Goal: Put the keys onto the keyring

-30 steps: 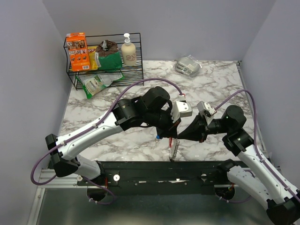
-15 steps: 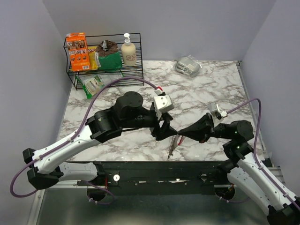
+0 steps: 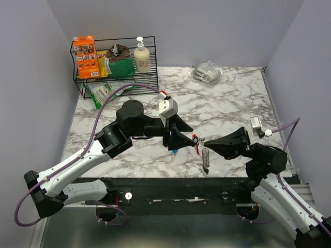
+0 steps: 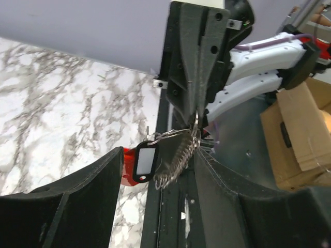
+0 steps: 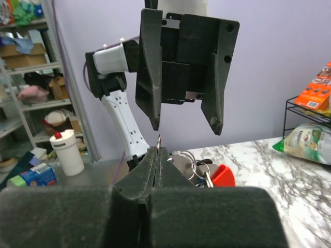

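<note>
Near the front middle of the marble bench (image 3: 232,108), two sets of black robot jaws meet almost tip to tip above the surface. The right jaws reach in from the right and are pressed fully closed on a thin wire ring of the keyring (image 3: 206,159). Its silver chain hangs straight down from that grip, with its long axis vertical and its free end toward the bench. From above it looks like a short streak running toward the near edge. A curved red clip (image 3: 195,138) sits at the top of the chain, just left of the right jaws' tip. A small dark-framed tag (image 4: 145,163) hangs beside the chain.

The left jaws reach in from the left and stand open. Seen from the left wrist, the chain and tag show in the gap between them. A blue-headed key (image 3: 175,152) shows just on the near side of the left jaws, but it is unclear whether it lies on the bench.

A black wire rack (image 3: 154,54) at the far left holds an orange box (image 3: 85,56), green packets (image 3: 122,66) and a pump bottle (image 3: 141,57). A clear wrapped packet (image 3: 207,72) lies at the far right. Purple cables (image 3: 134,89) arch over the arms.
</note>
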`<state>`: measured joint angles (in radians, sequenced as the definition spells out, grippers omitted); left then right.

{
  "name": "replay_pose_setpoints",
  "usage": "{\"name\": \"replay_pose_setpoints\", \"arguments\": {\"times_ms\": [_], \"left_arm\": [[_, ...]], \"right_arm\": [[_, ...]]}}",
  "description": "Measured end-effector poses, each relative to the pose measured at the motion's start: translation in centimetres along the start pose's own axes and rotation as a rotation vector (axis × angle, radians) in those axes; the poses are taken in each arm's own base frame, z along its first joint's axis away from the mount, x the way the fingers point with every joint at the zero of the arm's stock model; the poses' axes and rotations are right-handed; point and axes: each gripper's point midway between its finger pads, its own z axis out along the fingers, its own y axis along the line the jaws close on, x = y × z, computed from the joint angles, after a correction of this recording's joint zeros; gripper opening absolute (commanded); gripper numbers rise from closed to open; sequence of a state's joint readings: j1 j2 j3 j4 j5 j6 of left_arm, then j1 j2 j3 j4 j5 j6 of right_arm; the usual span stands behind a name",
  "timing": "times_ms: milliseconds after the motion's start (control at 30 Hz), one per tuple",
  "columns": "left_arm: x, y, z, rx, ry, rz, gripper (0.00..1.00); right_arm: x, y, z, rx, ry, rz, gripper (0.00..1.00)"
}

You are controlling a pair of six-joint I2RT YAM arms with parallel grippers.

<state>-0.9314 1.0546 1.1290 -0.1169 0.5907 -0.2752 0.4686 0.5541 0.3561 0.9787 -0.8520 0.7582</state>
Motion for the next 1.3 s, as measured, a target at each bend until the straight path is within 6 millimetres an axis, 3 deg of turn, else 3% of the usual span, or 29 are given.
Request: {"name": "replay_pose_setpoints", "arguments": {"times_ms": [300, 667, 1133, 1300], "left_arm": [[-0.6, -2.8, 1.0, 0.210, -0.018, 0.003, 0.65], [0.0, -2.5, 1.8, 0.226, -0.003, -0.017, 0.45], [1.0, -3.0, 3.2, 0.258, 0.029, -0.035, 0.40], [1.2, -2.9, 3.4, 0.254, 0.031, -0.036, 0.30]], "right_arm": [[-0.5, 0.1, 0.2, -0.025, -0.065, 0.043, 0.00], [-1.1, 0.3, 0.0, -0.010, -0.087, 0.012, 0.00], [-0.6, -0.7, -0.1, 0.035, -0.074, 0.011, 0.00], [-0.6, -0.7, -0.1, 0.037, -0.072, 0.009, 0.00]]}}
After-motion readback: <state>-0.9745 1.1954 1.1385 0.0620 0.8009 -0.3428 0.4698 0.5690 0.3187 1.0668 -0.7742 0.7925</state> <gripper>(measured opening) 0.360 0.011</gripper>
